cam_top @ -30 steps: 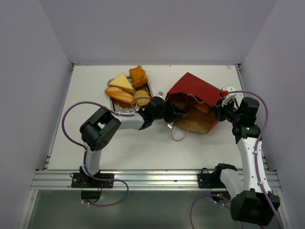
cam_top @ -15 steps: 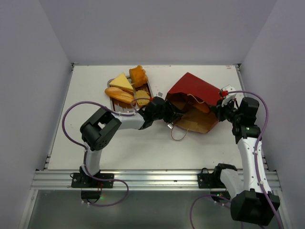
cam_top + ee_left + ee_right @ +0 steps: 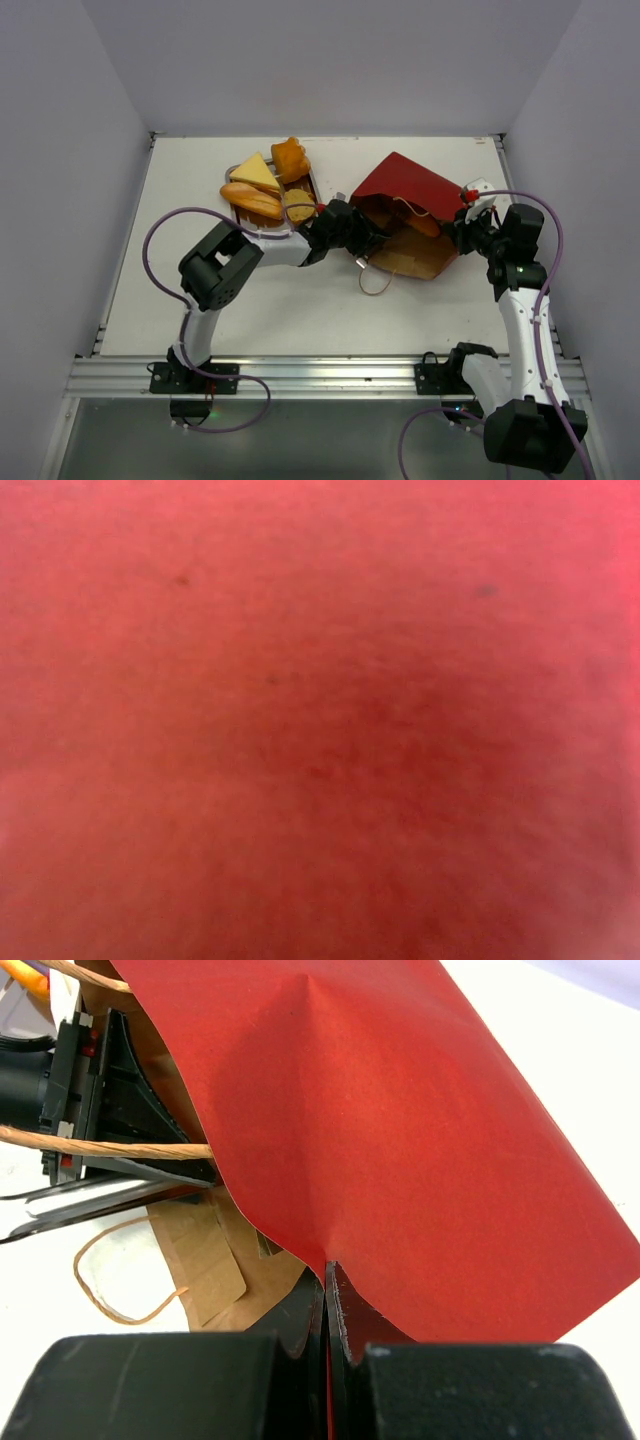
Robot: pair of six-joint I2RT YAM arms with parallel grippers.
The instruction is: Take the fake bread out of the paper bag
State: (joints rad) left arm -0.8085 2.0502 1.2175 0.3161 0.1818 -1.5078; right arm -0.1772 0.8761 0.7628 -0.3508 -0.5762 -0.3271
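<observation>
Both fingers of the right gripper (image 3: 328,1295) are pressed together on an edge of the paper bag (image 3: 400,1110), pinching the red sheet, which rises in a crease above them. In the top view this gripper (image 3: 462,222) holds the right end of the bag (image 3: 405,185). The bag lies on its side on the white table (image 3: 330,310) with its brown inside showing and its mouth turned toward the left arm. A thin loop handle (image 3: 372,285) trails from the mouth onto the table.

One orange bread piece (image 3: 425,225) shows inside the bag, near the right gripper. The left gripper (image 3: 352,230) is at the bag's mouth. Its fingertips are hidden by the paper, and its wrist camera shows only blurred red, so I cannot tell whether it is spread or closed.

Left of the bag, a metal tray (image 3: 314,186) carries a pale yellow wedge (image 3: 255,172) of cheese and more bread: an orange-brown bun (image 3: 291,158), a long loaf (image 3: 250,200) and a round slice (image 3: 298,205).
</observation>
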